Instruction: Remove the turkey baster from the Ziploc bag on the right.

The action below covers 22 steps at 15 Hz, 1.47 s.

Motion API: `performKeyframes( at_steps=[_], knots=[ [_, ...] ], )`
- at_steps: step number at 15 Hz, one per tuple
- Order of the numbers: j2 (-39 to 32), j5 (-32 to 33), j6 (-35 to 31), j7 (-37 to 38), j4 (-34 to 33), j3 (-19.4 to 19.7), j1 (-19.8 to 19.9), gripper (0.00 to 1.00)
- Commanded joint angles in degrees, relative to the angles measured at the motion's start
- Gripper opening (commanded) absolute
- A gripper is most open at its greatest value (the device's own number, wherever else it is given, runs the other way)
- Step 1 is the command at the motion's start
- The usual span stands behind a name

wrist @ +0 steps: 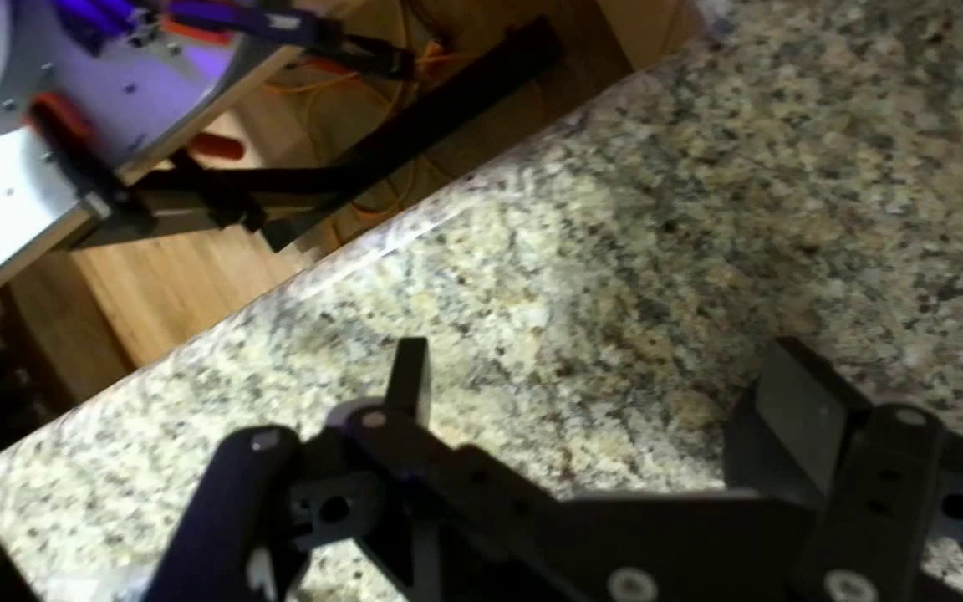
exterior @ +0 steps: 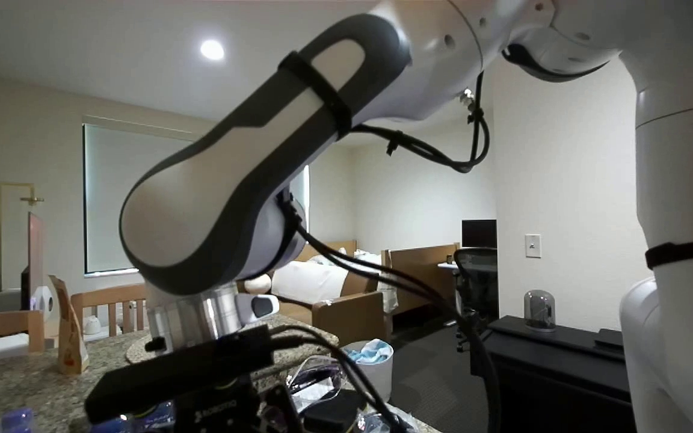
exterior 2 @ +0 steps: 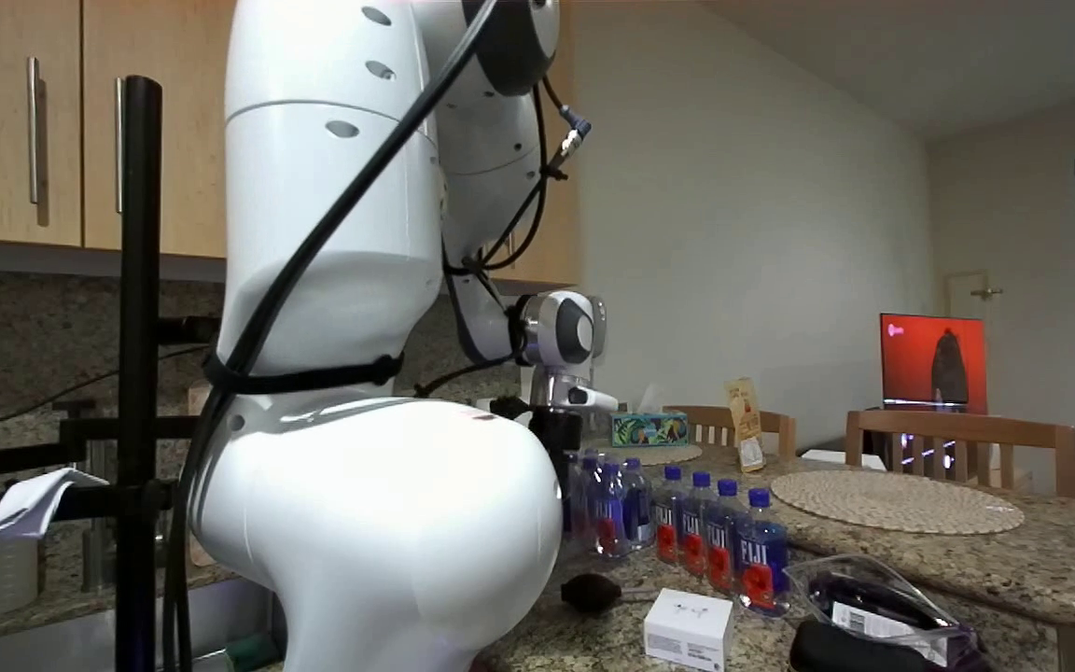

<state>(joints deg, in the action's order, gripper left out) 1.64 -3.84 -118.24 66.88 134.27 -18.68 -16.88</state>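
Observation:
My gripper (wrist: 607,385) is open in the wrist view, its fingers wide apart with only speckled counter between them. In an exterior view the gripper body (exterior: 220,409) shows at the bottom edge, its fingertips out of frame. A black bulb with a thin pale stem (exterior 2: 591,593), which looks like the turkey baster, lies on the counter; I cannot tell whether a bag is around it. A clear plastic bag (exterior 2: 873,569) with dark things and a white label lies at the right; it also shows in an exterior view (exterior: 316,382). Neither shows clearly in the wrist view.
Several water bottles (exterior 2: 724,532) stand in rows on the granite counter. A white box (exterior 2: 689,627) is in front of the bulb, a black case (exterior 2: 850,649) by the bag. The counter edge (wrist: 381,251) borders a lower area with tools (wrist: 256,21).

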Motion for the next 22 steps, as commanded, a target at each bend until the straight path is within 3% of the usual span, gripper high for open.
performKeyframes(
  at_steps=[1,8,11,16,17,22],
  knots=[
    [8.1,5.7,6.8,-8.5,2.6,1.0,0.6,1.0],
    [21.0,13.1,2.9,-28.3,11.4,3.1,2.2,1.0],
    [25.8,14.8,-4.5,-34.5,17.3,3.7,3.0,1.0],
    [33.8,9.9,-20.2,-45.8,26.7,7.5,2.8,1.0],
    [29.4,11.0,-15.3,-41.4,22.3,4.0,4.6,1.0],
    [33.0,9.6,-18.3,-44.5,25.1,5.3,4.6,1.0]
  ],
)
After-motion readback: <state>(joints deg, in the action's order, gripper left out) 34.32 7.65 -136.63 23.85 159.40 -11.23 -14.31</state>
